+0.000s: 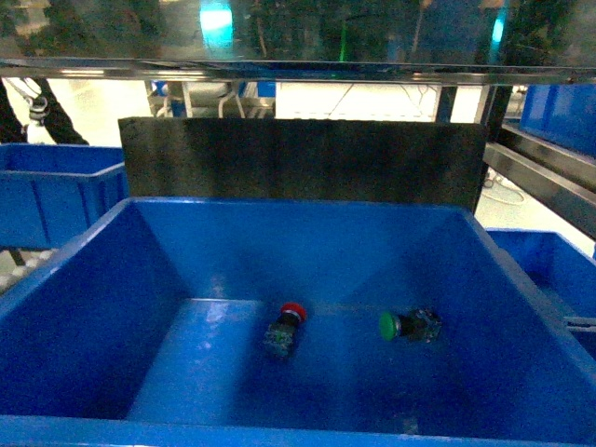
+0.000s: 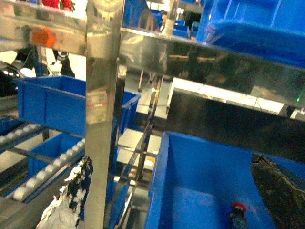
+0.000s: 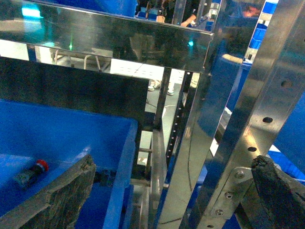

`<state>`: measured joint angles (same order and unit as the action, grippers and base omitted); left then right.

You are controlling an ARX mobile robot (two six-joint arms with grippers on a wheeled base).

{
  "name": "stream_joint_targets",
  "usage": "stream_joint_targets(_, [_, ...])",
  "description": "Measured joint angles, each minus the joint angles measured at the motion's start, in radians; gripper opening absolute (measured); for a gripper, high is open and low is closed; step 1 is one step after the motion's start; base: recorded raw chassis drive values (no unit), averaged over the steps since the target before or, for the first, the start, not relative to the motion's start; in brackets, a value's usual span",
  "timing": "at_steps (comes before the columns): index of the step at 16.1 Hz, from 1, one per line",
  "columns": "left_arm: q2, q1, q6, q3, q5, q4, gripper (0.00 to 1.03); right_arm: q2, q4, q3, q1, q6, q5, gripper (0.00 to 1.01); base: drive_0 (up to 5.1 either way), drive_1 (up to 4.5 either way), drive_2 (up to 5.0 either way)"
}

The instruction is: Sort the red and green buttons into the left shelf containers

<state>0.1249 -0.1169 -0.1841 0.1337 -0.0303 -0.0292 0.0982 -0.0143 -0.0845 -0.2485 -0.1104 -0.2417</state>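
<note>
Fingers of both grippers stand apart, empty, in front of the blue bin (image 1: 84, 307). Red button (image 1: 283, 329) and green button (image 1: 410, 325) lie tipped on its floor, apart; light, rigid, probably best gripped across their dark bodies.

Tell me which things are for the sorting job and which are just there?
For the job:
red button
green button
big blue bin holding both
blue bin on the left

Just there:
metal shelf frame
dark back panel
roller track
</note>
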Motion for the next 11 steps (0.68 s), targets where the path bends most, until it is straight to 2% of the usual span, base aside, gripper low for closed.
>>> stream_joint_targets(1, [-0.006, 0.005, 0.0, 0.003, 0.008, -0.002, 0.98, 0.0, 0.0, 0.0, 0.0, 0.0, 0.0, 0.98, 0.0, 0.0, 0.0])
stream_joint_targets(2, [-0.005, -0.014, 0.032, -0.002, 0.078, 0.007, 0.92, -0.002, 0.002, 0.0, 0.003, 0.014, 0.002, 0.94, 0.0, 0.0, 0.0])
stream_joint_targets(3, [-0.023, 0.029, 0.085, -0.012, 0.048, 0.006, 0.81, -0.008, 0.005, 0.004, 0.032, 0.048, 0.035, 0.83, 0.0, 0.0, 0.0])
stream_joint_targets(4, [-0.036, 0.102, 0.116, -0.019, 0.027, 0.008, 0.72, -0.022, 0.007, 0.014, 0.056, 0.066, 0.044, 0.74, 0.0, 0.0, 0.0])
stream_joint_targets(5, [-0.043, 0.128, 0.137, -0.025, 0.045, 0.013, 0.65, -0.028, 0.014, 0.02, 0.076, 0.074, 0.068, 0.66, 0.0, 0.0, 0.0])
stream_joint_targets(6, [-0.045, 0.126, 0.15, -0.036, 0.043, 0.014, 0.56, -0.035, 0.016, 0.024, 0.1, 0.081, 0.092, 0.57, 0.0, 0.0, 0.0])
stream_joint_targets(7, [-0.051, 0.115, 0.159, -0.051, 0.027, 0.013, 0.45, -0.049, 0.021, 0.03, 0.185, 0.089, 0.19, 0.46, 0.0, 0.0, 0.0])
stream_joint_targets(8, [-0.061, 0.116, 0.166, -0.061, 0.028, 0.014, 0.3, -0.051, 0.022, 0.034, 0.253, 0.092, 0.222, 0.33, 0.0, 0.0, 0.0])
stream_joint_targets(11, [-0.075, 0.119, 0.166, -0.076, 0.027, 0.019, 0.03, -0.093, 0.027, 0.071, 0.249, 0.095, 0.243, 0.04, 0.0, 0.0, 0.0])
